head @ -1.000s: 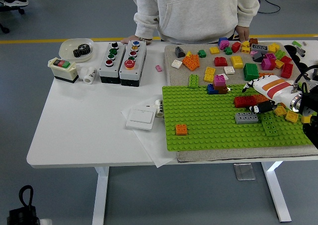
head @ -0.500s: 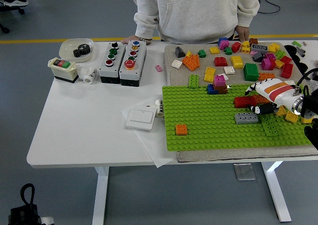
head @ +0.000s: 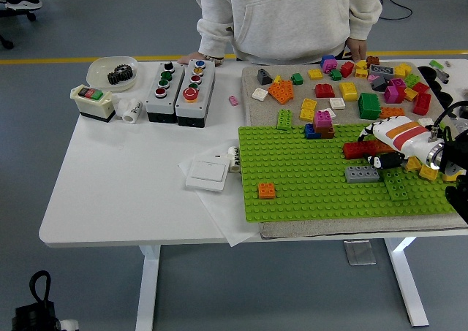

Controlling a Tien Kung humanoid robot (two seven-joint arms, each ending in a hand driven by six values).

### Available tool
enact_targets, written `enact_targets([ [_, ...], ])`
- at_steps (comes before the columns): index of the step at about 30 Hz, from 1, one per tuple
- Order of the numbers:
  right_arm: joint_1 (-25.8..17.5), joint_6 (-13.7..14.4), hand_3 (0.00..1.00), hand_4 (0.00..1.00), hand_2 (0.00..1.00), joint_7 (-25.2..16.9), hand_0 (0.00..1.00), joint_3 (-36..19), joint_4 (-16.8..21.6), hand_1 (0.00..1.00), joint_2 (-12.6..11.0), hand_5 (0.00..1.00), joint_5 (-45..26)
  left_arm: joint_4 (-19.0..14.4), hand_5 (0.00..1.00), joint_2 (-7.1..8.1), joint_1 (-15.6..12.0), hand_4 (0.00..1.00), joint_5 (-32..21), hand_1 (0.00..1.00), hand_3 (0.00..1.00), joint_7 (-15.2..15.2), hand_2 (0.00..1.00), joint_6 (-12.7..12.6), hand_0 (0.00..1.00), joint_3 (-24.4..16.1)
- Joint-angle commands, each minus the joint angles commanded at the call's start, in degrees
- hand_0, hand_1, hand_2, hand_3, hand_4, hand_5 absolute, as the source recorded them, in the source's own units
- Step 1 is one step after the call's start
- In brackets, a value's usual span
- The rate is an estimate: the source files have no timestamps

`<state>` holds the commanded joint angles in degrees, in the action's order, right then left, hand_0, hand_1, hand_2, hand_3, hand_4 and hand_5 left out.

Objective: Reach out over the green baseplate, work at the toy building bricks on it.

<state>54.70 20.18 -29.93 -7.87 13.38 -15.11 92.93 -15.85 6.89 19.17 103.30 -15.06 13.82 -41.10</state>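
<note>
The green baseplate [head: 307,177] lies on a grey mat at the table's right. On it are an orange brick [head: 267,191] near the front left, a long red brick [head: 360,150], a grey brick [head: 363,174], a dark green brick [head: 398,185], and a blue, pink and brown stack [head: 322,125] at the back edge. My right hand [head: 374,147], white with an orange stripe, comes in from the right and sits low over the right end of the red brick. Its fingers are open. Part of the left arm shows at the bottom left corner.
Many loose bricks [head: 344,90] lie on the mat behind the plate, and yellow bricks [head: 428,172] sit by my wrist. Button boxes [head: 179,90], a bowl with a gear [head: 113,71] and a white switch [head: 207,174] are to the left. A person stands at the far side with hands [head: 357,50] on the table edge.
My right hand has shifted very slightly to the right and down at the red brick. The bricks have not moved.
</note>
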Motion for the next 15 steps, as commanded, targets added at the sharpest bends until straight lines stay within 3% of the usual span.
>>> enact_targets([
  [3,0.09,0.29,0.669,0.775,0.721,-0.23,0.731,-0.01,0.19,0.683,-0.09,0.441,0.17,0.03,0.600,0.01,-0.02,0.685,0.03,0.772,0.605,0.00,0.767,-0.05,0.766,-0.05],
  [4,0.15,0.38,0.635,0.767,0.666,-0.32,0.673,-0.03,0.25,0.647,-0.13,0.441,0.20,0.05,0.599,0.01,-0.04,0.686,0.06,0.771,0.605,-0.01,0.767,-0.07,0.766,-0.10],
  [10,0.18,0.63,0.635,0.767,0.666,-0.86,0.673,0.10,0.37,0.647,-0.30,0.441,-0.10,0.07,0.599,0.02,-0.14,0.686,0.38,0.771,0.605,-0.07,0.767,-0.05,0.766,-0.34],
  [11,0.16,0.66,0.576,0.750,0.606,-0.90,0.611,0.13,0.38,0.607,-0.31,0.448,-0.15,0.07,0.597,0.02,-0.15,0.685,0.42,0.769,0.605,-0.08,0.766,-0.04,0.769,-0.37],
  [15,-0.04,0.67,0.576,0.750,0.606,-1.00,0.611,0.30,0.38,0.607,-0.39,0.448,-0.31,0.05,0.597,0.04,-0.26,0.685,0.67,0.769,0.605,-0.13,0.766,0.07,0.769,-0.51],
])
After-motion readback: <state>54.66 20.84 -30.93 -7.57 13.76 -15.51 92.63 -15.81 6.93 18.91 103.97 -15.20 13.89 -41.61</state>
